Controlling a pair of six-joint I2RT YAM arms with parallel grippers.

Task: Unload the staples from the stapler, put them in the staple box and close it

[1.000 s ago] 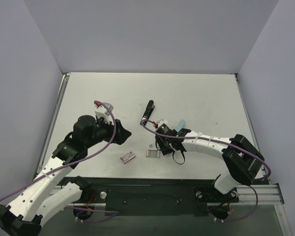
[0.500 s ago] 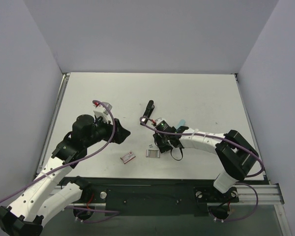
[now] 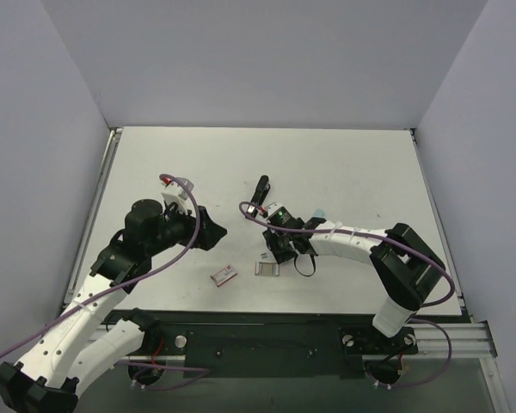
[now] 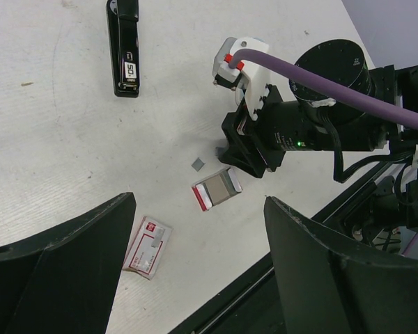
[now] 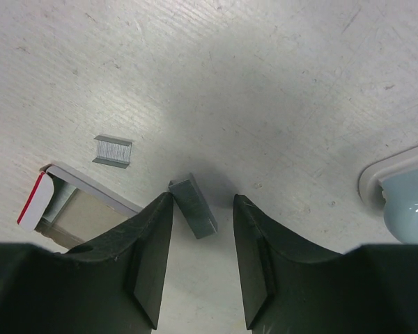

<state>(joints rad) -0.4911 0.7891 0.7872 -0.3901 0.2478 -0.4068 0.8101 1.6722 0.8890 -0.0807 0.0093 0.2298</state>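
Right hand [image 5: 202, 203] is down low on the counter [image 3: 344, 163], fingers part-way open and straddling a staple strip [image 5: 192, 205]. The left finger looks to be brushing the strip's corner, and there's a clear gap on the other side, so nothing is gripped: the strip lies flat on the counter. My read is that the hand sits this narrow because the strip is so small, leaving only a short squeeze to pick it up.

A second strip [image 5: 113, 151] lies loose at 10 o'clock from the first. An open box [image 5: 70, 205] sits at 9 o'clock, its grey tray showing, and it looks like the likely drop-off. At 3 o'clock the edge of a pale blue piece [image 5: 407, 188] pokes in; I can't tell what it is.

From above, the stapler [image 3: 260, 193] lies flat at 11 o'clock from the right hand, apart from both hands. Whether any staples are left inside it can't be seen from here.

Left hand [image 3: 208, 231] hovers at 9 o'clock, fingers spread wide and holding nothing. It seems parked out of the way, with its camera looking across at the work. A shut box [image 3: 224, 275] rests at 8 o'clock from the right hand.

With strips on the counter, the unloading looks well along, and the risk now is the thin strip skidding or breaking apart as the fingers close.
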